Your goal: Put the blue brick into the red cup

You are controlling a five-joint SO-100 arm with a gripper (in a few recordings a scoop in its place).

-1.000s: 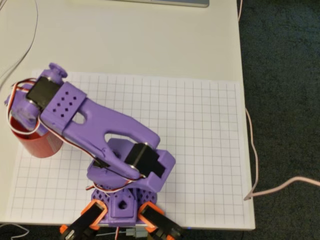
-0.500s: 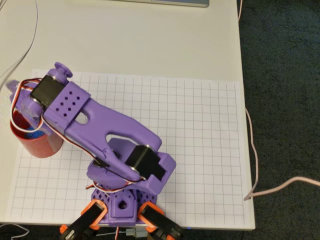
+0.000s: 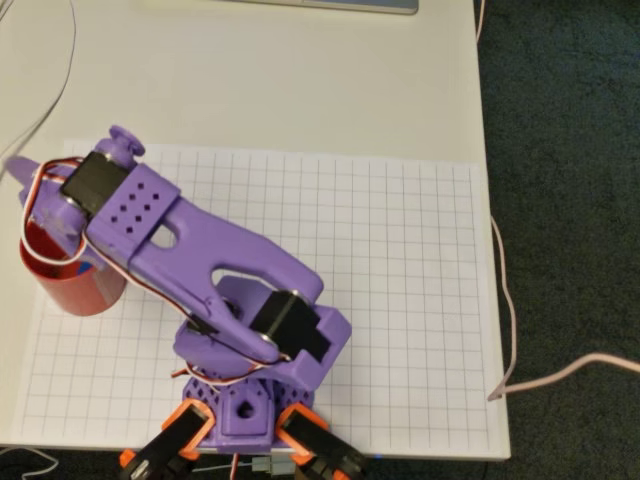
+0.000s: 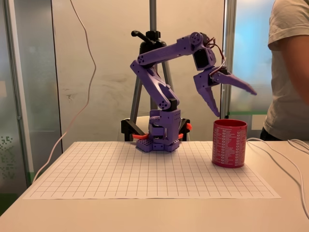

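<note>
- One purple plastic robot arm (image 4: pixel 159 92) is standing on the white gridded paper sheet (image 4: pixel 145 174) that is covering the pale table (image 3: pixel 300 80); in the fixed view it is arching from its base up and over toward three o'clock.
- Its purple two-finger gripper (image 4: pixel 231 99) is hanging above the round red plastic cup (image 4: pixel 229 143), with the jaws spread wide apart and nothing between them: one finger is pointing down toward the cup's rim at six o'clock, the other is sticking out toward four o'clock.
- In the overhead view the red cup (image 3: pixel 75 285) is sitting at the nine o'clock edge of the sheet, and the arm's wrist is covering most of its mouth.
- A small bright-blue plastic brick (image 3: pixel 87 267) is showing as a sliver of blue inside the cup, just beside the wrist; how it is lying in there I cannot tell.
- In the fixed view the cup is standing upright on the sheet, well apart from the arm's base, and its walls are hiding whatever is inside.
- A person in a light shirt (image 4: pixel 289 58) is standing at three o'clock behind the table in the fixed view.
- Thin white cables (image 4: pixel 285 154) are trailing across the table near the cup.
</note>
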